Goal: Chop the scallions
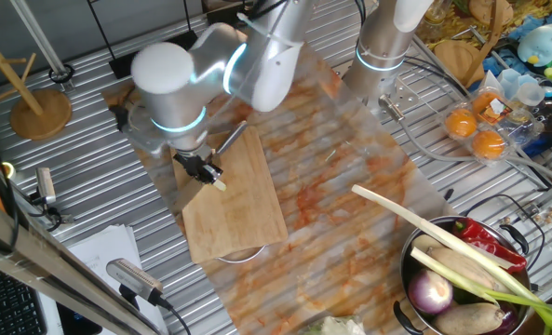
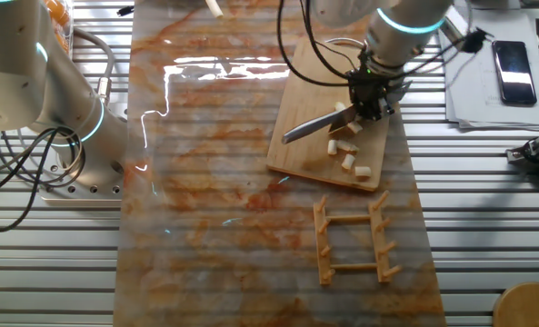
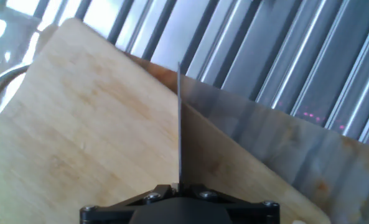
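Note:
Several short cream scallion chunks [image 2: 348, 162] lie on the bamboo cutting board [image 2: 319, 86], near its lower right edge. One pale chunk [image 1: 220, 184] shows just beside the hand in one fixed view. My gripper [image 2: 371, 100] hangs over the board's right side, shut on the handle of a knife [image 2: 310, 127] whose blade points left across the board. In the hand view the blade [image 3: 179, 124] runs straight ahead, edge-on, over the board [image 3: 78, 124], and no scallions show there. My gripper [image 3: 178, 188] grips the blade's base at the bottom edge.
A wooden rack [image 2: 353, 241] lies just below the board. A metal pot [image 1: 408, 265] at the front right holds a long green-leaved stalk [image 1: 424, 228], a purple onion [image 1: 431, 293] and a red chili [image 1: 485, 237]. A second arm's base [image 2: 69, 127] stands at the mat's side.

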{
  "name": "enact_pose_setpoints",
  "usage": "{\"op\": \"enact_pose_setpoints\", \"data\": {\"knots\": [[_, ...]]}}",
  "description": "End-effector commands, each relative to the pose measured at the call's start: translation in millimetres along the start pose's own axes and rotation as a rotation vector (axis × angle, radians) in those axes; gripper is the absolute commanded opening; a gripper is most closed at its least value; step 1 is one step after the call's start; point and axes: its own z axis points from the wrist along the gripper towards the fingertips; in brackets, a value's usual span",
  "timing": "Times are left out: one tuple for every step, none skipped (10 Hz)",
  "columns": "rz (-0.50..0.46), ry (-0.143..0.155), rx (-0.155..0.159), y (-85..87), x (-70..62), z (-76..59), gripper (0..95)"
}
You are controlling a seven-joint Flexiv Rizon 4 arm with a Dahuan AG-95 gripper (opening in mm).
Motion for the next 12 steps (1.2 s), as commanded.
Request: {"op": "enact_pose_setpoints", "data": {"knots": [[-0.004,0.011,-0.010,2.0,-5.4,65.9,0.0],[-0.016,0.030,0.010,1.7,-4.3,64.5,0.0],[-0.008,0.031,0.007,1.7,-0.7,62.9,0.0],[-0.010,0.042,0.014,2.2,2.2,51.2,0.0],[-0.016,0.047,0.030,2.1,4.0,39.3,0.0],[-0.021,0.044,0.036,0.8,6.7,26.3,0.0],[-0.019,0.034,0.047,0.8,11.3,12.0,0.0],[-0.016,0.029,0.058,2.8,14.7,-2.7,0.0],[-0.016,0.024,0.067,5.4,17.5,-19.7,0.0],[-0.018,0.025,0.065,7.7,19.8,-33.6,0.0],[-0.007,0.007,0.054,11.2,25.2,-44.2,0.0],[0.007,-0.007,0.048,14.4,27.4,-48.1,0.0]]}}
